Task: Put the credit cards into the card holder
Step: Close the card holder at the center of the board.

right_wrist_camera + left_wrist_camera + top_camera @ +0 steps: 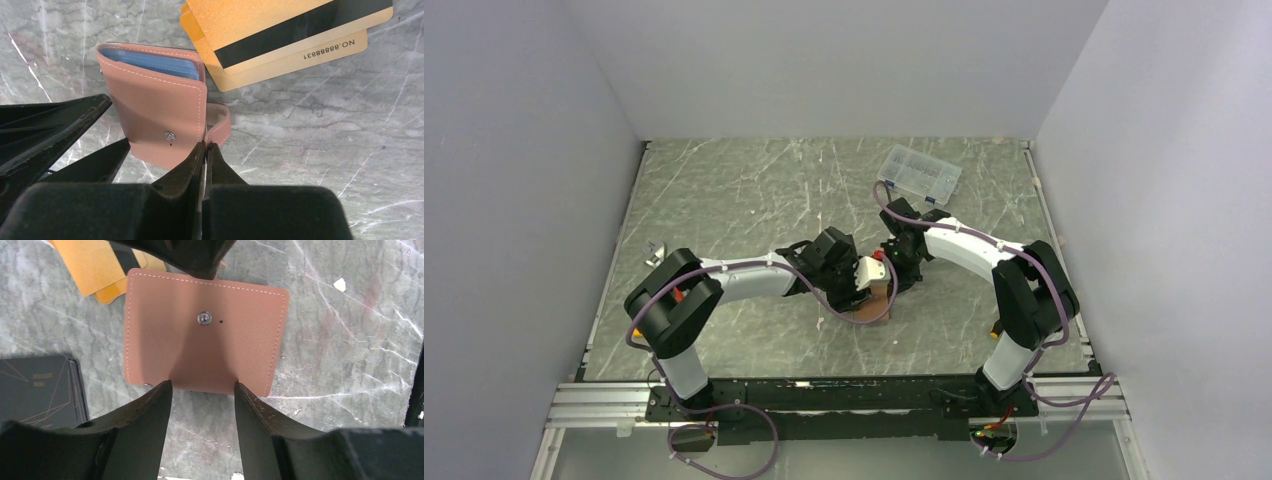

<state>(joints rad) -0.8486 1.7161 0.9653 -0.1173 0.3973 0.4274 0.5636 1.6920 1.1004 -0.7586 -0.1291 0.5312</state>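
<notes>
The tan-brown card holder [205,335] lies shut on the table, snap stud up; its blue-grey pockets show in the right wrist view [150,62]. My left gripper [202,387] is open and empty, its fingertips [165,390] at the holder's near edge. My right gripper [206,145] is shut at the holder's strap edge, with the tan-brown strap between its fingers. Two orange-gold credit cards [280,35] with a black stripe lie overlapped just beyond the holder. In the top view both grippers meet over the holder [874,308].
A small black rectangle [37,390] lies on the table left of the holder. A clear plastic box [919,172] stands at the back right. A small pale object [654,248] lies near the table's left edge.
</notes>
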